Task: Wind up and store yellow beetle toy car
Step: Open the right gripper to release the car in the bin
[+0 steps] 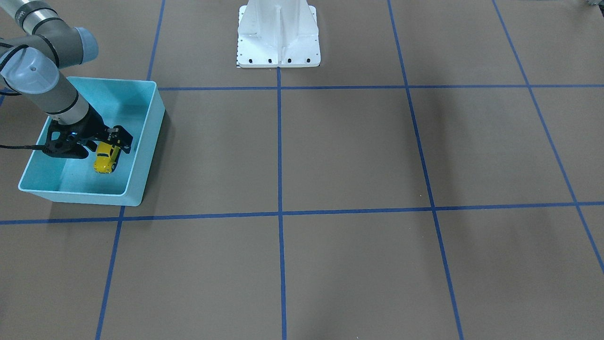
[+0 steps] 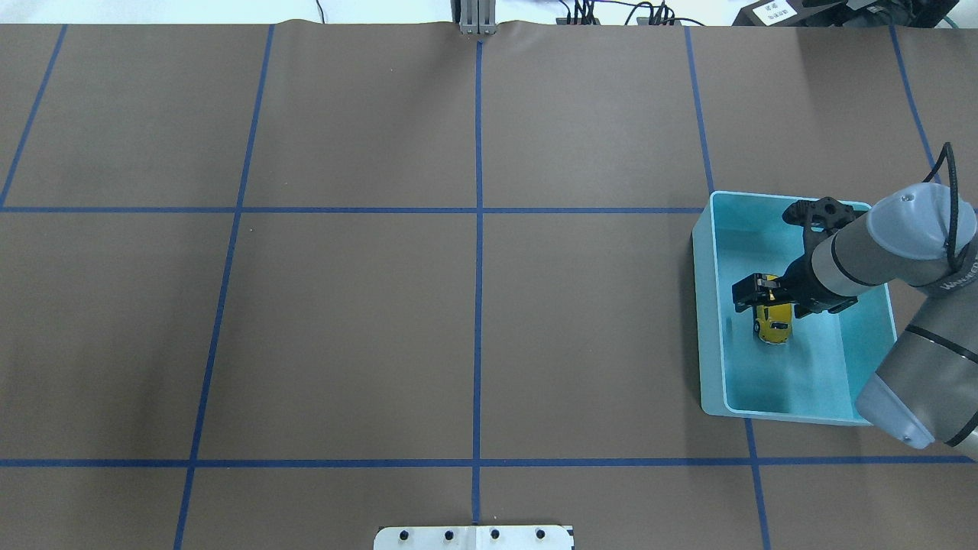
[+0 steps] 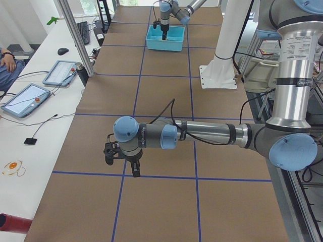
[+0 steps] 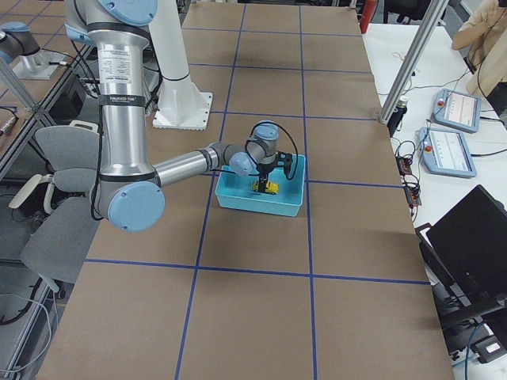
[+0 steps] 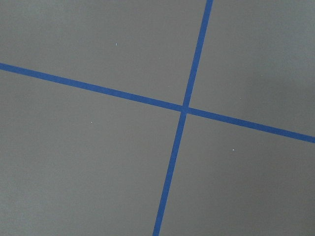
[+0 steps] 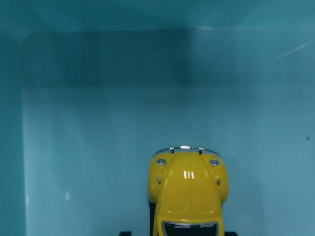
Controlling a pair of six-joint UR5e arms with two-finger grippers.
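The yellow beetle toy car (image 1: 105, 159) is inside the light blue bin (image 1: 147, 137), resting on its floor. My right gripper (image 1: 114, 144) reaches down into the bin and is opening around the car's rear, with the nose sticking out. The overhead view shows the car (image 2: 774, 321) under the gripper (image 2: 764, 299) in the bin (image 2: 709, 321). In the right wrist view the car's yellow hood (image 6: 188, 191) fills the bottom centre over the bin floor. My left gripper (image 3: 122, 162) hangs over bare table far from the bin; I cannot tell whether it is open.
The table is brown paper with blue tape grid lines (image 2: 478, 252). The white robot base (image 1: 278, 35) stands at the table's edge. Tablets (image 3: 29, 99) and an operator's hand lie on a side table. The left wrist view shows only a tape crossing (image 5: 184, 108).
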